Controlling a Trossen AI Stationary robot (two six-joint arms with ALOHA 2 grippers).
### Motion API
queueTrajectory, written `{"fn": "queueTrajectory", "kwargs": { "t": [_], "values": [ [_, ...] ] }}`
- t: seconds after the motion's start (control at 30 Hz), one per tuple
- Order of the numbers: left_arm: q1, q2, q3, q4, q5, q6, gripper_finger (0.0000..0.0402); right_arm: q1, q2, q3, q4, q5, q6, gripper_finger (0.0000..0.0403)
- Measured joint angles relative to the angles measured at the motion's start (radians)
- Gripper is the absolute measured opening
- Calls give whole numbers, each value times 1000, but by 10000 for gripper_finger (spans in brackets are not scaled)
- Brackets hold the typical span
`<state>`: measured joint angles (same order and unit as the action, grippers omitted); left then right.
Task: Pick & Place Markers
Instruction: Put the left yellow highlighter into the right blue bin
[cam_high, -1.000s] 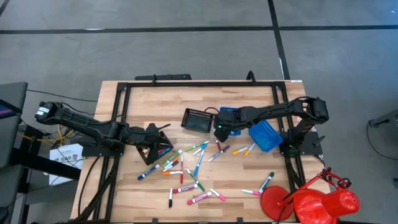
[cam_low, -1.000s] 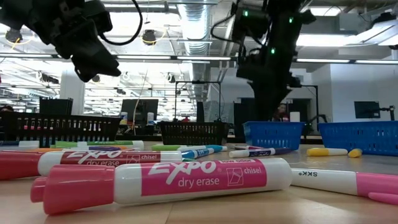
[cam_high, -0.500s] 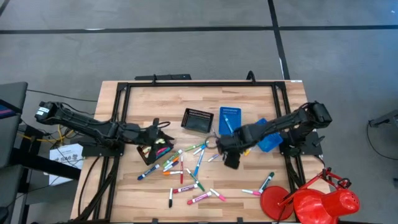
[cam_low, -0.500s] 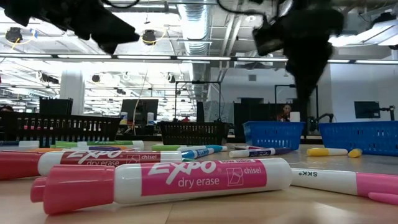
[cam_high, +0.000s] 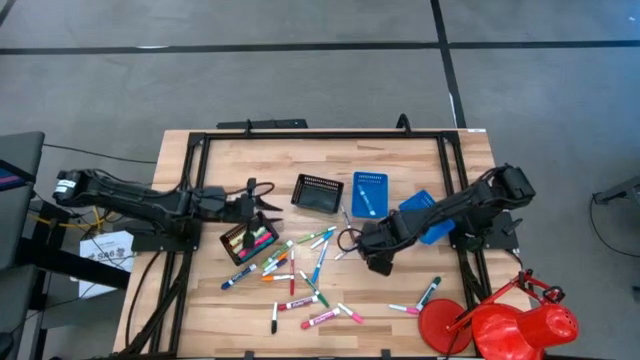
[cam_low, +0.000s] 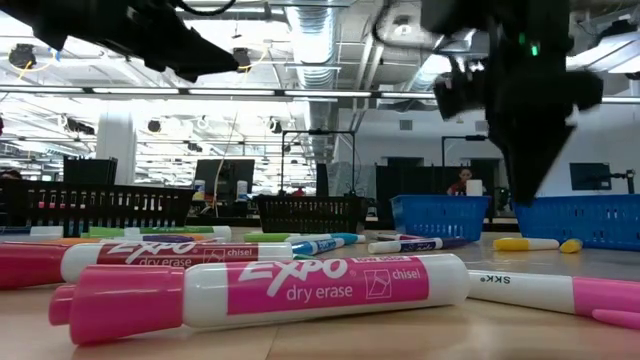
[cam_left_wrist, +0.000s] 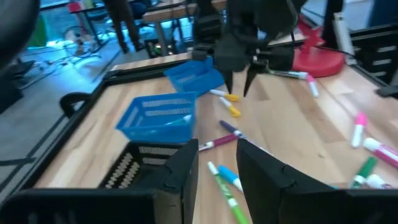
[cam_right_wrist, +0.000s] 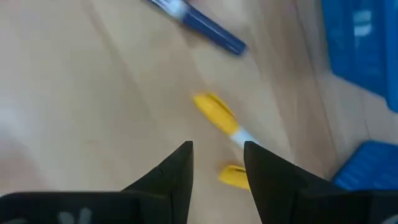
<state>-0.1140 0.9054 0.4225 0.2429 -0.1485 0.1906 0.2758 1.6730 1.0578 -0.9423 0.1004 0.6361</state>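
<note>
Many markers (cam_high: 300, 270) lie loose on the wooden table, mostly around its middle and near side. Two yellow ones (cam_right_wrist: 214, 112) (cam_left_wrist: 232, 106) lie by the blue trays. My right gripper (cam_high: 375, 252) (cam_right_wrist: 217, 165) points down just above them, open, with nothing between its fingers. A black tray (cam_high: 250, 242) at the left holds several markers. My left gripper (cam_high: 268, 200) (cam_left_wrist: 214, 168) hovers just beyond that tray's far side, open and empty, pointing toward the table's right. In the low view a pink marker (cam_low: 270, 290) lies closest.
An empty black tray (cam_high: 320, 193) and a blue tray (cam_high: 368, 193) stand at the far middle; a second blue tray (cam_high: 425, 215) lies to the right of my right gripper. A red object (cam_high: 500, 325) sits at the near right corner. A black frame (cam_high: 320, 135) borders the table.
My right gripper has swung from above the far trays toward the table's near edge and sunk, now standing over the yellow markers. My left gripper has risen from the black tray of markers, drifted toward the far right and rolled about its own axis.
</note>
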Motion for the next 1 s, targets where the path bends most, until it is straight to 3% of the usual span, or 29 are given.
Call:
{"fn": "queueTrajectory", "kwargs": {
  "t": [0.6, 1.0],
  "values": [
    [49, 0, 0, 13, 0, -15, 106, -82, -6, -212, 273, -19, -55, 123],
    [49, 0, 0, 18, 0, -15, 106, -80, 6, -165, 261, -24, -11, 22]
  ]
}}
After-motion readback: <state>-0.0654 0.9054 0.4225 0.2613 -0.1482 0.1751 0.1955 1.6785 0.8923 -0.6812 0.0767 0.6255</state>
